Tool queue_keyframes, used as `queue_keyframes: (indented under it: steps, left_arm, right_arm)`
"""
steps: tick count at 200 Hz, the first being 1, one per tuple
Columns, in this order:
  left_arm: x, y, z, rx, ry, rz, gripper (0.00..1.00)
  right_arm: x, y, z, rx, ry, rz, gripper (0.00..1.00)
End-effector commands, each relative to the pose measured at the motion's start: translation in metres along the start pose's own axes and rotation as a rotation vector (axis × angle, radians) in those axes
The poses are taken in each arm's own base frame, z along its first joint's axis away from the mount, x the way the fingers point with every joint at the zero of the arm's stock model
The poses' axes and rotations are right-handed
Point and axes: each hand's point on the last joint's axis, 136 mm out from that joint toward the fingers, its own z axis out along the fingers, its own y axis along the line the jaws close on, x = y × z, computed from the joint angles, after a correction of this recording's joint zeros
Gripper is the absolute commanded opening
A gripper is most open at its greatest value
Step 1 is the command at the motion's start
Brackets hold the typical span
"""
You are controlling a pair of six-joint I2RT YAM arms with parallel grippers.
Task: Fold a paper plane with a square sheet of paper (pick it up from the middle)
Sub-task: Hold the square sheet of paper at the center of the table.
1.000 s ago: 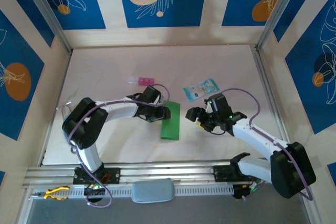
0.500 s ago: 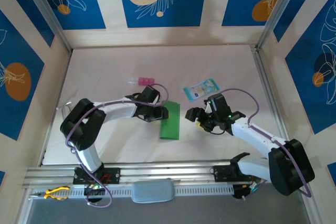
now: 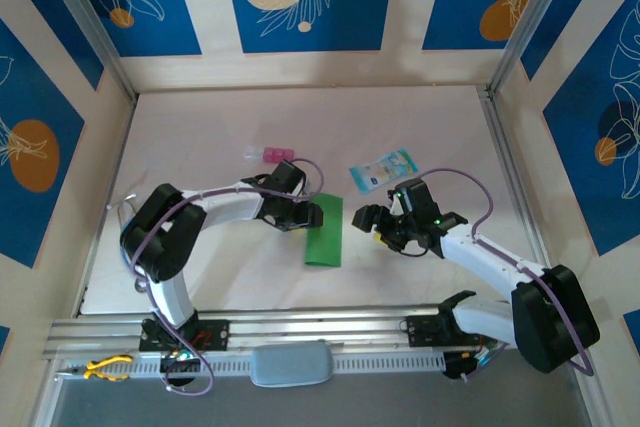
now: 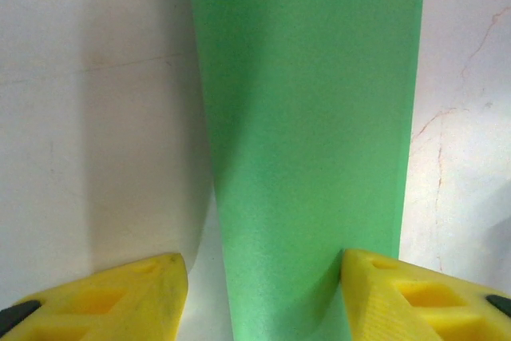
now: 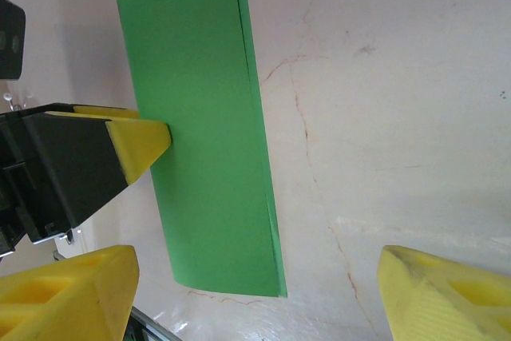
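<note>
The task is at an early stage. The square sheet of bright green paper (image 3: 324, 232) has been creased once down its middle and lies flat on the pale worktop (image 3: 420, 117) as a long, narrow rectangle. The right wrist view shows two layers meeting along one long edge (image 5: 259, 157), so the centre fold looks made. No corner is turned in at either end, there is no pointed nose, and no wings or raised ridge can be seen.

The left hand (image 3: 310, 215) sits at the strip's long edge, on the side away from the right hand. Its yellow fingers are spread part-way with the strip running out between them. In its own wrist view one fingertip (image 4: 411, 293) meets the paper's edge while the other (image 4: 108, 297) stands clear of it on bare worktop, so it looks to be steadying or pressing rather than pinching. The right hand (image 3: 370, 225) hovers just beside the strip's other long edge, its fingers spread wide and holding nothing, with the paper ahead of its fingertips (image 5: 72, 293).

A small pink block (image 3: 270, 154) lies beyond the left hand and a pale blue printed packet (image 3: 381, 169) beyond the right hand, both apart from the paper.

By my reading nearly all the shaping is left: the nose corners folded to the centre line, then the body and wing folds.
</note>
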Motion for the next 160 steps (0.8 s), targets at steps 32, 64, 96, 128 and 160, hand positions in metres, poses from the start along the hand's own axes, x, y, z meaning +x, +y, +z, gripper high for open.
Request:
queue_keyframes:
  steps: [32,64,96,128,160]
  left_arm:
    - [0.008,0.009,0.012,-0.102,0.067,0.061,0.58]
    - [0.010,0.017,0.014,-0.146,0.079,0.055,0.58]
    - [0.010,0.016,0.018,-0.132,0.075,0.036,0.57]
    - [0.012,0.013,0.022,-0.112,0.090,0.024,0.57]
    - [0.013,0.017,0.022,-0.132,0.089,0.019,0.57]
  right_arm:
    - [0.003,0.000,0.001,-0.001,0.007,0.000,0.79]
    - [0.003,-0.001,0.000,0.040,-0.001,-0.025,0.79]
    - [0.007,0.002,0.004,0.049,0.019,-0.059,0.78]
    - [0.008,0.000,0.008,0.077,0.019,-0.054,0.78]
    - [0.008,0.000,0.008,0.086,0.022,-0.056,0.78]
